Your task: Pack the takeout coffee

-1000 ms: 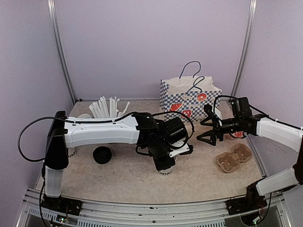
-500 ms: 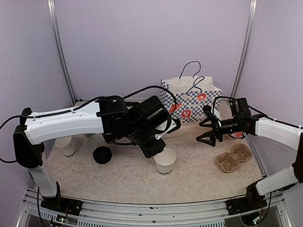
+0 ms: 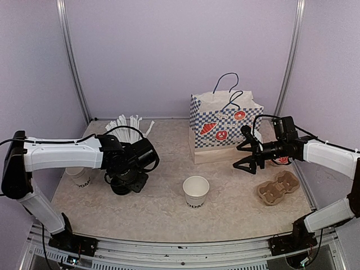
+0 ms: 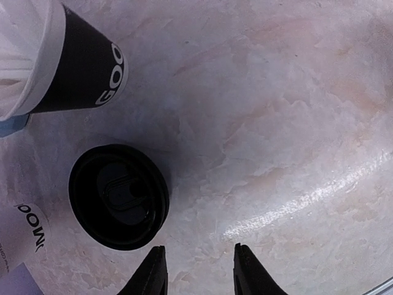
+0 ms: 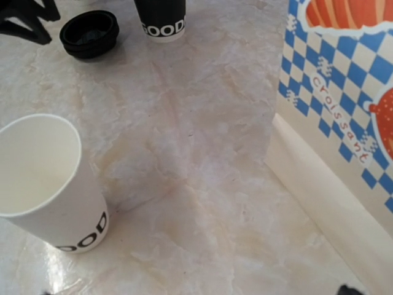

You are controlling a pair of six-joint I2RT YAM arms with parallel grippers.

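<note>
Top external view: a beige, marble-patterned tabletop (image 3: 169, 214) is enclosed by plain lilac walls (image 3: 180, 56), with thin metal posts (image 3: 72, 62) set at the back corners. A blue-and-white checked paper bag (image 3: 225, 126) with dark cord handles is stood upright at the back, right of centre. A brown moulded-pulp cup carrier (image 3: 278, 187) is laid flat near the right edge.

The left gripper (image 4: 199, 273) is held low over the tabletop at the left, pointed down, with its jaws partly apart. Nothing is gripped, and only bare tabletop is seen between them. A round black plastic lid (image 4: 118, 195) is laid just beside it, untouched. The right gripper (image 3: 243, 149) is held in the air just right of the bag's front, spread wide and empty.

One white paper cup (image 3: 196, 191) is stood upright and lidless at the middle of the tabletop, well apart from both grippers. A second white paper cup (image 3: 79, 175) is stood at the far left, partly hidden behind the left arm (image 3: 62, 154), near the lid. A black paper cup filled with white straws (image 4: 80, 67) is stood just beyond the lid.

"Croissant" is printed in red on the bag, as seen from the right wrist. Black letters "OOD" are read near the base of the middle cup, and white letters "GOOD" on the black cup.
</note>
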